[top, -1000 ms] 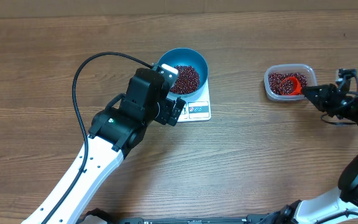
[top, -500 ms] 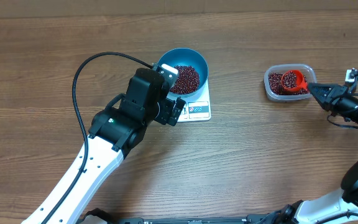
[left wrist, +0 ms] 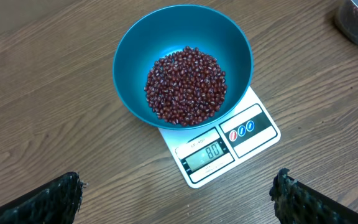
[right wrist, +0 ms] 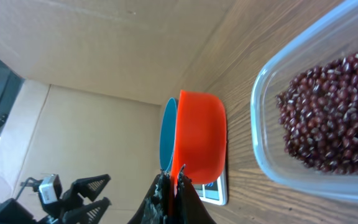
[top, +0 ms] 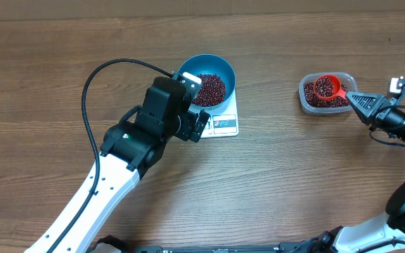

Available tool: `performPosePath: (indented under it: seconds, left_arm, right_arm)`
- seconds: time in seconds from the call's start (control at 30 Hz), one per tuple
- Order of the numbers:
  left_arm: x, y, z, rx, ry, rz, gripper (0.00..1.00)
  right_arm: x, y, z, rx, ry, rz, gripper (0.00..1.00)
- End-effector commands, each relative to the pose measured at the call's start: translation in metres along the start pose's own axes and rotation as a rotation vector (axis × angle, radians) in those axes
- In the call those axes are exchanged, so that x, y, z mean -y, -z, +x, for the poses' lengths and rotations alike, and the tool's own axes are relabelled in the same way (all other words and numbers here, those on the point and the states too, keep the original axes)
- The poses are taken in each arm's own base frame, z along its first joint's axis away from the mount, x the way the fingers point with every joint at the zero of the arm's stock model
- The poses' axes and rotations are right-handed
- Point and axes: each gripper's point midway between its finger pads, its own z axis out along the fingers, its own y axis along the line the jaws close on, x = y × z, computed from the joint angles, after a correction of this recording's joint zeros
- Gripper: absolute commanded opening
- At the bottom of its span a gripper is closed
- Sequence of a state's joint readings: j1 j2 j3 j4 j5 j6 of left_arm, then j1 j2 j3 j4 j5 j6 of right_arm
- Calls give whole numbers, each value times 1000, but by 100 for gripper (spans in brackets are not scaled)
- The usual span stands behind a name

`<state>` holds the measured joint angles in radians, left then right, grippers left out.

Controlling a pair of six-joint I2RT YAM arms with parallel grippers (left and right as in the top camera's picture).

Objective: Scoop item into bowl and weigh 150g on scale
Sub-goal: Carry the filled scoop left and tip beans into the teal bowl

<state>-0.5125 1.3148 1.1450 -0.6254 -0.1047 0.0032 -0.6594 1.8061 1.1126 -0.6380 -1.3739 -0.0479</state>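
Scale [left wrist: 248,129] display "80"; left hand [left wrist: 176,200] agape, right hand [right wrist: 174,186] tight around red scoop [right wrist: 201,134].

Overhead looks straight down on the whole surface [top: 273,183] from afar. Left wrist looks down, close, at the bowl [left wrist: 135,56] and scale [left wrist: 241,134] ahead of its fingers [left wrist: 48,199]; right wrist, rolled sideways, sees that bowl far beyond its fingers [right wrist: 160,196].

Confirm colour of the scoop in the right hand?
Plain orange-red scoop, no pattern; shows best in the right wrist view.
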Motion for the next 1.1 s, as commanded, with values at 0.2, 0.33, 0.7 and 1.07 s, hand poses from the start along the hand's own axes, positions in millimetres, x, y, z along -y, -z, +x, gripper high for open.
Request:
performPosePath:
  seconds: [0.2,0.33,0.7,1.07]
  left_arm:
    - [0,6,-4,22,-5,7,100]
    - [0,7,-4,22,-5,7,100]
    - [0,7,-4,22,-5,7,100]
    - [0,7,-4,22,-5,7,100]
  right_arm:
    - [-16,-30,20,-96,-10,-66,4]
    - [-25,-54,36,-173,7,-87,4]
    - [-46,-111,52,-297,-16,-95,4]
    - [-77,-175,72,-356,118,-108,4]
